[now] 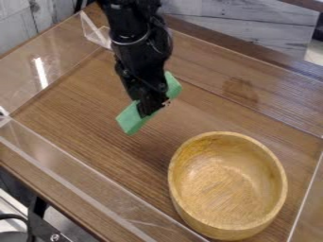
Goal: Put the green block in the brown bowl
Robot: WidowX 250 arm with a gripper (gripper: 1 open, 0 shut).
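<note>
The black gripper [151, 102] points down over the wooden table, shut across the middle of the green block [131, 120]. The block is a bright green bar, tilted, and its two ends stick out at the lower left and upper right of the fingers. It hangs low over the table; I cannot tell whether it touches. The brown bowl [228, 138] is wide, wooden and empty. It stands at the lower right, a short way from the block.
A clear plastic wall [76, 180] runs along the front-left edge of the wooden table [240, 95], and another along the back. Bare tabletop lies between the gripper and the bowl.
</note>
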